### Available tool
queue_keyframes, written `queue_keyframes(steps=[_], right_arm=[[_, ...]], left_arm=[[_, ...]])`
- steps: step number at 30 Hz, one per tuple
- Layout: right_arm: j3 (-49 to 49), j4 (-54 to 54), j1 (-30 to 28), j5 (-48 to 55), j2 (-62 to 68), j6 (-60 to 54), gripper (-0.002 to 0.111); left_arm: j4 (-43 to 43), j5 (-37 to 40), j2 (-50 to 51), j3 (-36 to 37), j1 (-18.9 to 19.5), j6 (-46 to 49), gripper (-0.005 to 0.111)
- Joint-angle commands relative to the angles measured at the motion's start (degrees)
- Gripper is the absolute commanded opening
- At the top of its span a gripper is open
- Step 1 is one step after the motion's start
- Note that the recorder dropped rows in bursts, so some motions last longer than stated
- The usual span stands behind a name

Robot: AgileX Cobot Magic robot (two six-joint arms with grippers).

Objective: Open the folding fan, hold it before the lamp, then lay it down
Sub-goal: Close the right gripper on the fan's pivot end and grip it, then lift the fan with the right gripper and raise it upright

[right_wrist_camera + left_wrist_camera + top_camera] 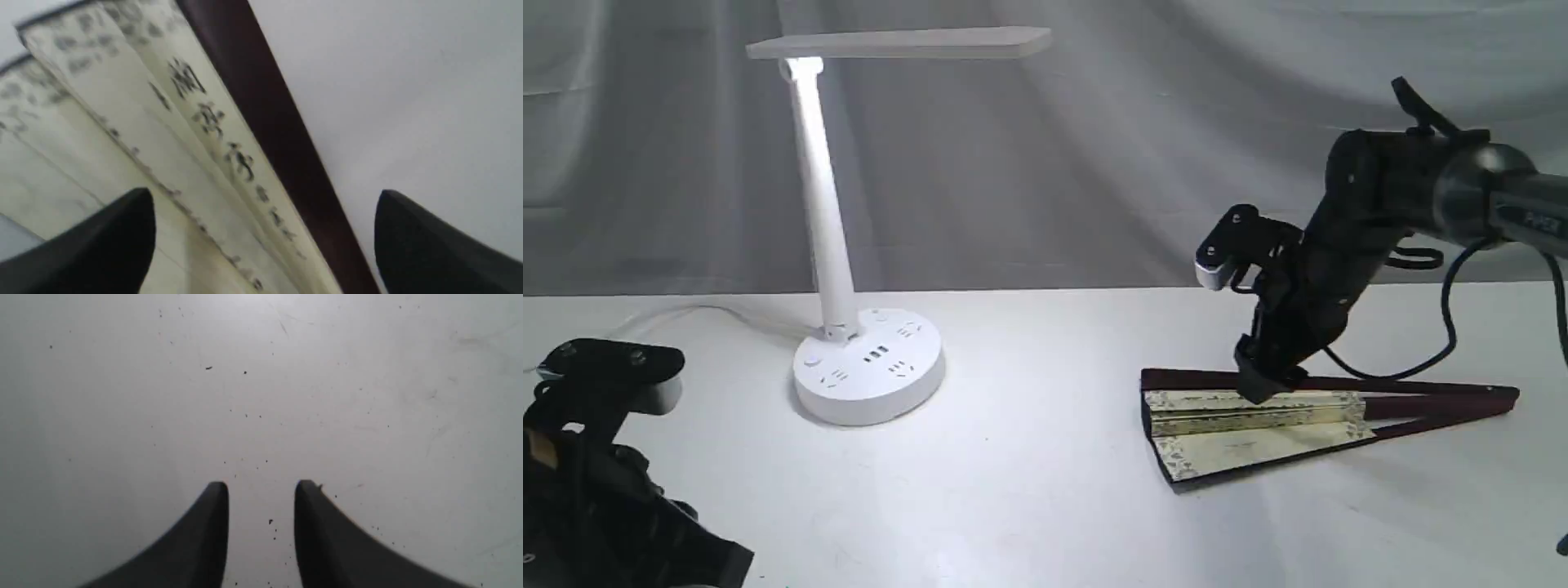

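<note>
- The right gripper [263, 196] is standing with its jaws spread wide, nothing pinched, straddling the dark guard and the nearest pleats of the folding fan [1258, 433].
- In the exterior view it is sitting right down at the fan's far edge; whether the fingertips are touching wood or paper, I cannot tell.
- The fan is lying flat on the table [1045, 506], on the right side, only partly fanned out, with the ribs running off to the right.
- The left gripper [261, 486] is waiting with its jaws partly parted over bare tabletop, holding nothing.
- The lamp [821, 204] is glowing well apart from the fan, over on the left.
- Here is the danger as I am reading it: one finger is looking set to land on the cream leaf, so a close could be creasing or tearing the paper instead of clamping the guard.
- The guard is slim and smooth, so a shallow bite could be letting it slip out on the lift.
- With one guard pulled alone, the whole fan could be dragging across the table instead of spreading.
- A wide swing later could be knocking the lamp's long head.
</note>
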Motion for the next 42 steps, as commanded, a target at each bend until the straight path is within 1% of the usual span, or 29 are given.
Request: queue_keyframes(steps=[1, 4, 10, 14, 17, 19, 23, 25, 29, 35, 42], right_arm=[[0.2, -2.2, -1.7, 1.3, -0.3, 0.4, 0.073], [0.2, -1.0, -2.7, 4.4, -0.2, 0.2, 0.073], [0.3, -0.6, -3.3, 2.8, 1.0, 0.2, 0.073], [0.3, 0.2, -2.9, 5.0, 2.9, 0.4, 0.073], [0.5, -0.3, -2.6, 3.8, 3.5, 3.2, 0.073], [0.5, 0.0, -2.6, 2.8, 3.5, 7.9, 0.073], [0.5, 0.4, -2.6, 1.4, 4.2, 13.1, 0.073], [0.6, 0.4, -2.6, 2.3, 4.7, 14.9, 0.073], [0.6, 0.4, -2.6, 4.2, 5.4, 23.6, 0.073], [0.6, 0.1, -1.8, 7.3, 5.4, 28.4, 0.073], [0.6, 0.4, 3.0, 7.1, 5.4, 29.0, 0.073]], left_arm=[[-0.2, 1.0, 0.0, -0.2, -0.4, -0.3, 0.028], [-0.2, 1.0, 0.0, -0.2, -0.4, -0.3, 0.028], [-0.2, 1.5, 0.0, -0.2, -0.4, -0.6, 0.028], [-0.2, 1.7, 0.0, -0.2, -0.4, -0.6, 0.028], [-0.2, 1.8, 0.0, -0.2, -0.4, -0.6, 0.028], [-0.2, 1.8, 0.0, -0.2, -0.4, -0.6, 0.028], [-0.2, 1.8, 0.0, -0.2, -0.4, -0.6, 0.028], [-0.2, 1.8, 0.0, -0.2, -0.4, -0.6, 0.028], [-0.2, 1.8, 0.0, -0.2, -0.4, -0.6, 0.028], [-0.2, 1.8, 0.0, -0.2, -0.4, -0.8, 0.028], [-0.2, 1.8, 0.0, -0.2, -0.4, -0.8, 0.028]])
